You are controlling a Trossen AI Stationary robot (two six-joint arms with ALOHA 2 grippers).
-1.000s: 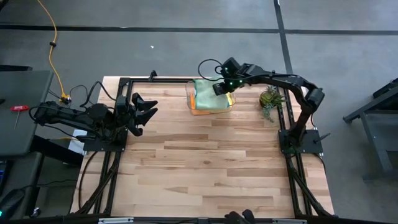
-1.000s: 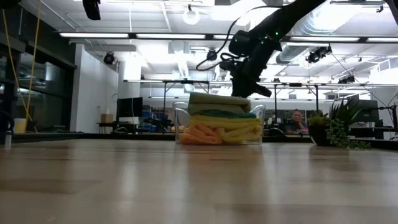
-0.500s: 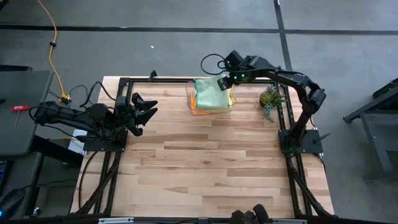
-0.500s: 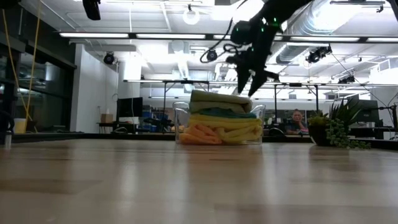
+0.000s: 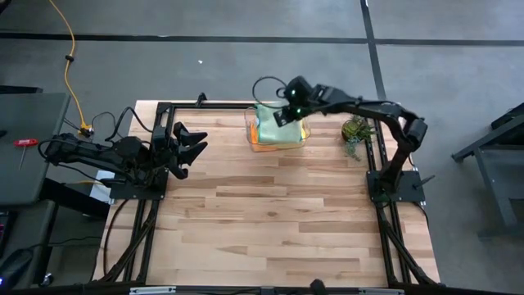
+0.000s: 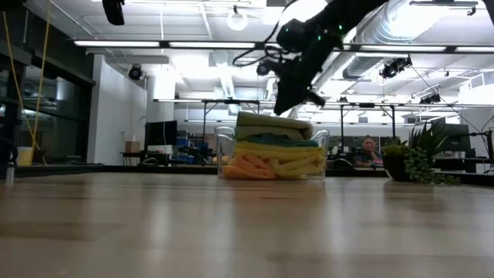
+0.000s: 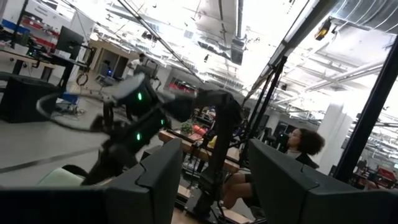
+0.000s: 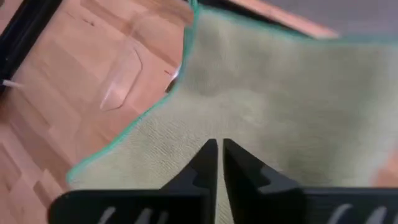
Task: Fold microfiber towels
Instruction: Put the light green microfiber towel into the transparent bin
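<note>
A stack of folded towels fills a clear plastic bin [image 5: 250, 136] at the table's far edge. The light green towel [image 5: 274, 131] lies on top, also in the low view [image 6: 270, 122] and the right wrist view [image 8: 280, 93]. Under it lie a teal-blue one [image 6: 270, 140], yellow ones [image 6: 285, 156] and an orange one [image 6: 245, 166]. My right gripper [image 8: 217, 146] is shut and empty, slanting down close above the green towel's far-left part [image 5: 282, 117] [image 6: 280, 108]. My left gripper [image 5: 196, 146] [image 7: 211, 180] is open and empty at the table's left edge.
A small green potted plant [image 5: 356, 131] [image 6: 421, 158] stands right of the bin at the far right corner. Black frame rails run along the table's left and right edges. A person sits in the room beyond the table [image 6: 369, 150].
My right gripper has risen off the towel stack toward the far right, then swung back toward the table's left over the bin. It now hangs above the stack's far-left part. The green towel stays on top of the stack.
</note>
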